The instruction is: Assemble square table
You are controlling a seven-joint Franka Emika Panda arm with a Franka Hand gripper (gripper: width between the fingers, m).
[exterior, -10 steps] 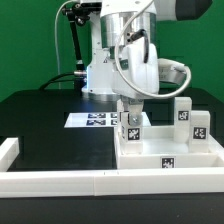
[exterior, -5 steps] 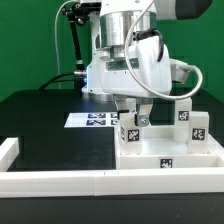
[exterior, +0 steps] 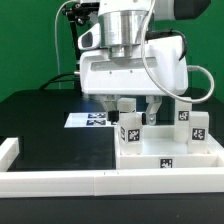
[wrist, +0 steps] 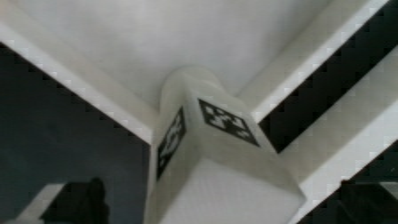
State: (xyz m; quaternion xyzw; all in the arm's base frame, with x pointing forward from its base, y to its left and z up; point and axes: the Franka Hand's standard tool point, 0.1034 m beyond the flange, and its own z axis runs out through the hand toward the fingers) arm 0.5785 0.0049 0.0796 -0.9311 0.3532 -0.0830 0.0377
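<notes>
From the exterior view I see my gripper (exterior: 127,103) hanging just above a white tagged leg block (exterior: 130,131), its fingers spread apart and holding nothing. That block stands upright inside the white square tabletop (exterior: 168,160), at the corner toward the exterior view's left. In the wrist view the leg block (wrist: 210,150) is in the middle of the frame, between the dark fingertips (wrist: 80,200).

tabletops: one big white tray-shaped tabletop (exterior: 170,156)
leg blocks: four show — first leg block (exterior: 131,130), second leg block (exterior: 183,113), third leg block (exterior: 199,127), fourth leg block
marker boards: one marker board (exterior: 92,120)
border rails: one border rail (exterior: 60,181)
robot arms: one robot arm (exterior: 125,30)
</notes>
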